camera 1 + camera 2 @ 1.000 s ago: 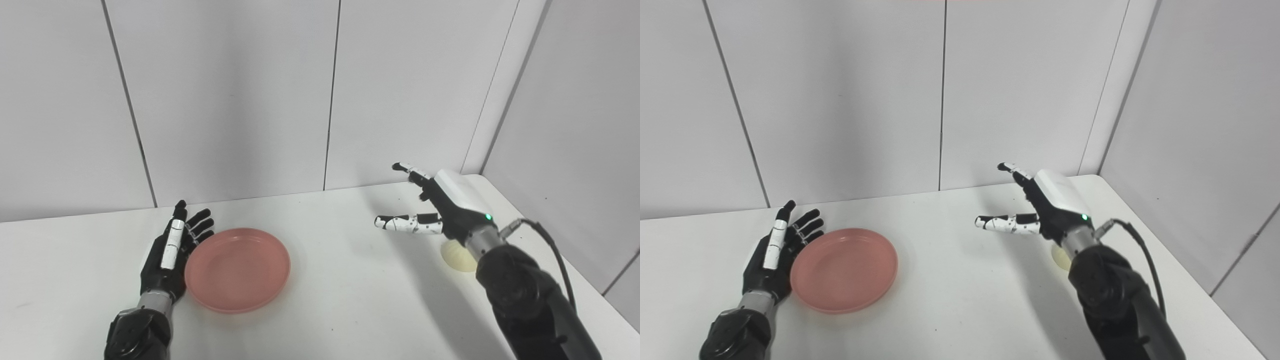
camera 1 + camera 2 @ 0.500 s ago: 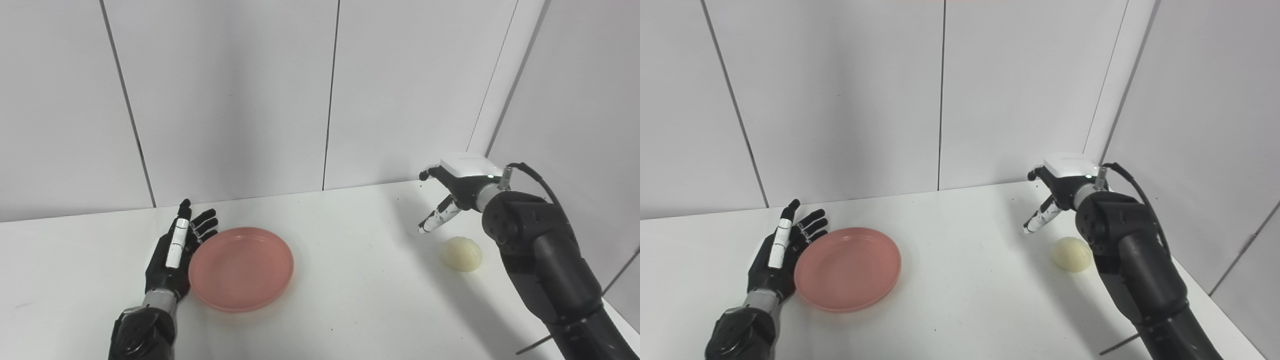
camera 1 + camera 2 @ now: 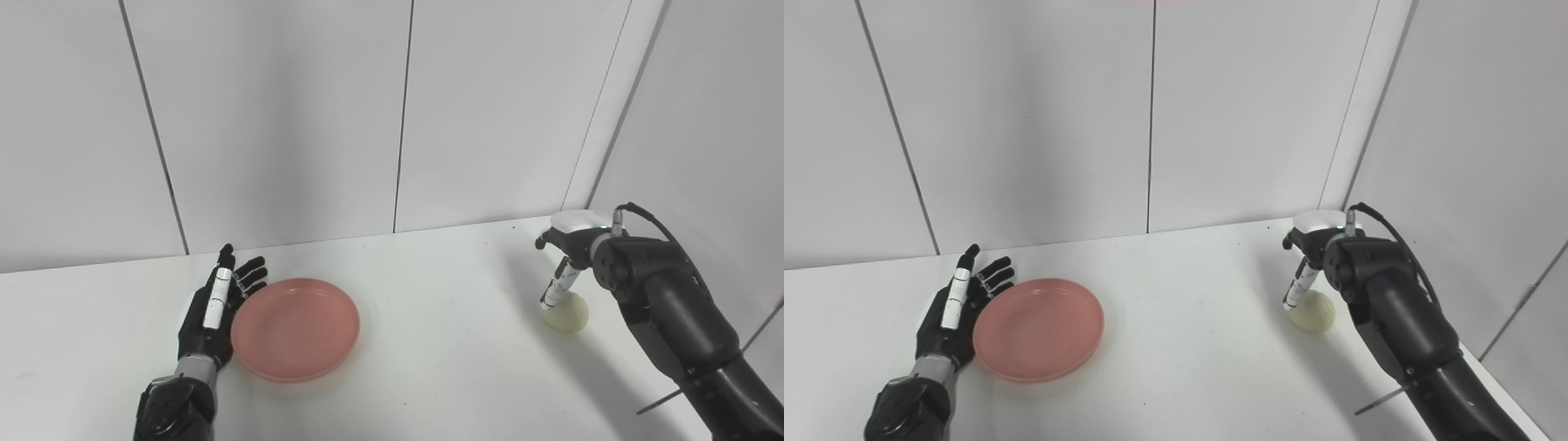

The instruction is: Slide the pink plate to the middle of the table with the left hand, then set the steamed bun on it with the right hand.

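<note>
The pink plate (image 3: 295,327) lies flat on the white table (image 3: 429,367), left of its middle. My left hand (image 3: 215,306) is open, palm turned to the plate, fingers straight, beside the plate's left rim. The pale steamed bun (image 3: 566,315) sits on the table at the right. My right hand (image 3: 566,257) hangs over the bun, fingers apart and pointing down, with one fingertip (image 3: 549,298) touching the bun's left side. The hand holds nothing. The scene also shows in the right eye view, with the plate (image 3: 1038,329) and the bun (image 3: 1314,318).
White wall panels close the table at the back and at the right. A black cable (image 3: 649,215) loops from my right wrist. The table's right edge runs close behind the bun.
My right hand has turned from pointing left above the table to pointing down, and has dropped onto the bun. The plate slid slightly right early on. My left hand stays at its rim.
</note>
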